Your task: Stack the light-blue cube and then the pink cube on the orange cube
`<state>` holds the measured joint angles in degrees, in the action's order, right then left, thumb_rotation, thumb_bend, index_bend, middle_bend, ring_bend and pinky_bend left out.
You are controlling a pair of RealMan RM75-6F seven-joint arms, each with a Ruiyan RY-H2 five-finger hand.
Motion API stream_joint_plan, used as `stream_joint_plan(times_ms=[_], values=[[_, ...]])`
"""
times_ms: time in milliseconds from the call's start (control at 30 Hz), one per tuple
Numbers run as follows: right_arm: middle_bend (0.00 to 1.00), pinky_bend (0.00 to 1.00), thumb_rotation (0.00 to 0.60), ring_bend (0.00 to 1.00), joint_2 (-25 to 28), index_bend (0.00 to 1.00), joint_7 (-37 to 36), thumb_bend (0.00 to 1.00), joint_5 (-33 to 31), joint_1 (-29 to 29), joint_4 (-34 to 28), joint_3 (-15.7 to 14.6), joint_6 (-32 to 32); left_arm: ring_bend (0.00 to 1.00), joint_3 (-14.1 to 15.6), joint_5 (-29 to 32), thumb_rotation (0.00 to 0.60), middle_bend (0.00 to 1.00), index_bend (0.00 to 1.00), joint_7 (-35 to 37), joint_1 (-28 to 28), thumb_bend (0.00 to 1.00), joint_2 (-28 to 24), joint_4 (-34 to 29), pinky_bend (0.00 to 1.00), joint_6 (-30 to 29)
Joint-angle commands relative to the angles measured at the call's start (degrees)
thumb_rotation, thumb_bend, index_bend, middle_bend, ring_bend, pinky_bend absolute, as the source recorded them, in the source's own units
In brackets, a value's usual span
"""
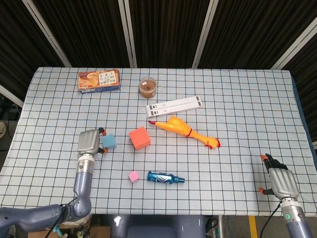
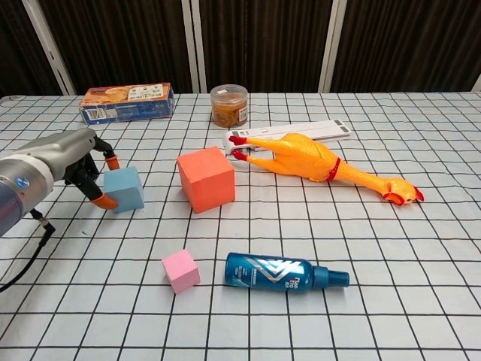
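A lab test bench: checked tablecloth, black curtains, assorted props.

Checked tablecloth before dark, white-framed slatted wall.

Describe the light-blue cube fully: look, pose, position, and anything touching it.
The light-blue cube is a plain, matte, foam-like block resting flat on the checked tablecloth, left of the larger orange cube and apart from it. The left hand is at its left side, orange-tipped fingertips against its faces; whether it is truly gripped is unclear. Nothing is stacked on it.
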<state>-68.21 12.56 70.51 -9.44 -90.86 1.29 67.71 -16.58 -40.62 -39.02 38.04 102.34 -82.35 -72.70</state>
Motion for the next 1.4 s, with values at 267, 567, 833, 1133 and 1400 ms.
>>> stream_joint_plan(times_ms=[267, 567, 833, 1133, 1400], values=[[0.08, 0.22, 0.600, 0.16, 0.1, 0.10, -0.4, 0.10, 0.3, -0.1, 0.0, 0.0, 0.0, 0.87, -0.3, -0.3, 0.600, 0.95, 0.53, -0.4, -0.2, 0.25, 0.6, 0.2, 1.00, -1.5], [0.08, 0.22, 0.600, 0.16, 0.2, 0.10, -0.3, 0.10, 0.3, -0.1, -0.2, -0.1, -0.1, 0.87, -2.7, 1.0, 0.600, 0.95, 0.52, 2.9, -1.7, 0.25, -3.0, -7.1, 1.00, -0.5], [0.08, 0.22, 0.600, 0.16, 0.6, 0.10, -0.6, 0.10, 0.4, 0.1, -0.6, -0.1, 0.2, 0.87, -7.7, 6.1, 0.600, 0.95, 0.53, 1.6, -0.3, 0.26, -9.7, -17.9, 1.00, -0.1], [0.08, 0.22, 0.600, 0.16, 0.6, 0.10, -0.4, 0.10, 0.3, 0.1, -0.7, 0.0, 0.4, 0.87, -11.6, 14.4, 0.600, 0.95, 0.53, -3.6, 4.2, 0.25, -13.2, -20.6, 1.00, -1.4], [0.08, 0.22, 0.600, 0.16, 0.5, 0.10, -0.3, 0.10, 0.4, 0.0, -0.8, 0.0, 0.3, 0.87, -14.0, 20.5, 0.600, 0.95, 0.53, -6.6, 9.2, 0.25, -12.1, -20.2, 1.00, -1.9]])
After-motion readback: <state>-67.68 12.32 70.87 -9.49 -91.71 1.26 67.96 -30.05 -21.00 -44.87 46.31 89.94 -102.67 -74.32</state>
